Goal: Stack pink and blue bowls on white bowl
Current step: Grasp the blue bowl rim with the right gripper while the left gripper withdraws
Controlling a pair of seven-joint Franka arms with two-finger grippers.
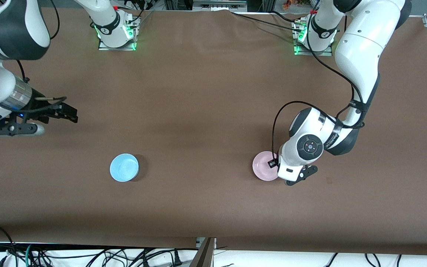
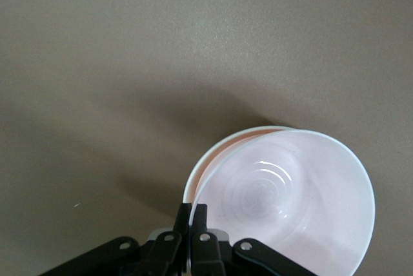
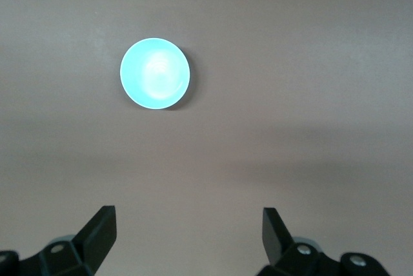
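Two arms at a brown table (image 1: 213, 92), three bowls in play, though only two show plainly from the front.

Table: brown covering, bare apart from the bowls.

Arms: the left arm reaches down to the table toward its own end, about midway between the base edge and the front-camera edge. The right arm is moving, raised over its own end of the table.

Bowls: the pink bowl (image 1: 263, 165) sits under the left arm's wrist. In the left wrist view the pink bowl (image 2: 290, 205) appears tilted or offset inside a second rim, pale and thin, which I take to be the white bowl (image 2: 193, 179) beneath it; not fully nested as far as I can tell. The blue bowl (image 1: 124, 167) sits alone and upright, toward the right arm's end, about as near the front-camera edge as the pink one, and well apart from it.

Grippers: the left gripper (image 2: 191, 215) has its fingers brought together on the pink bowl's rim, wall pinched between them. The right gripper (image 3: 188, 227) has its fingers spread wide, holding nothing, and looks down on the blue bowl (image 3: 155, 73) from a height.

Handling, judged: thin plastic, light, stiff enough for a rim pinch but smooth, so it may swing or slip in a one-sided grip. Best hold is the rim wall, one finger inside, one outside. The stack is light and could slide if nudged.
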